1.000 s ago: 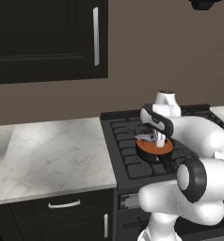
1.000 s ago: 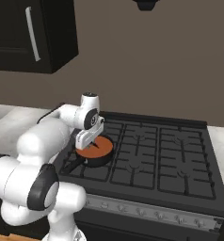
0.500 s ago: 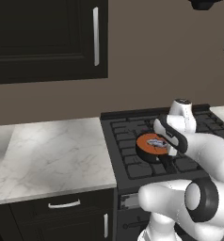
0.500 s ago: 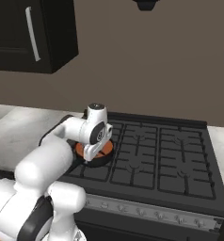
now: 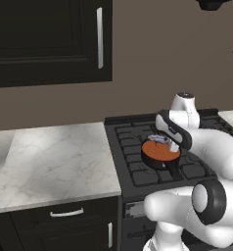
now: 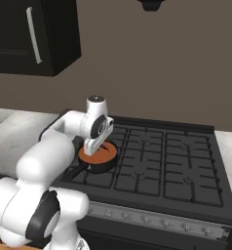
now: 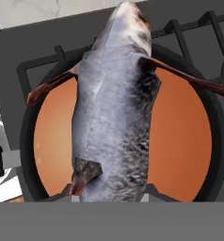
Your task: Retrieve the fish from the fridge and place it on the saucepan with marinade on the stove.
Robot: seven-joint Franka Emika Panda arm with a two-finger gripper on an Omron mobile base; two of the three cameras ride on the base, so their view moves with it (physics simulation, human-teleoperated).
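The grey fish [image 7: 114, 108] hangs lengthwise over the orange-brown marinade [image 7: 180, 127] in the round black saucepan [image 7: 218, 141]. In the left base view the fish [image 5: 159, 139] is at the far side of the saucepan [image 5: 160, 162], under my gripper [image 5: 163, 142], which is shut on it. The saucepan [image 6: 101, 163] stands on the front left burner of the black stove [image 6: 166, 166], its short handle pointing toward the stove's front. My gripper [image 6: 94, 146] reaches down over the marinade [image 6: 108, 150]. The fridge is out of view.
A marble counter [image 5: 50, 162] runs left of the stove [image 5: 138, 174], with dark drawers below. A dark upper cabinet [image 5: 50, 39] with a long silver handle hangs above it. The stove's other grates [image 6: 186, 161] lie to the right.
My wrist has swung to the right above the stove. The fish has stayed in the grip over the saucepan, shifting slightly toward its far side.
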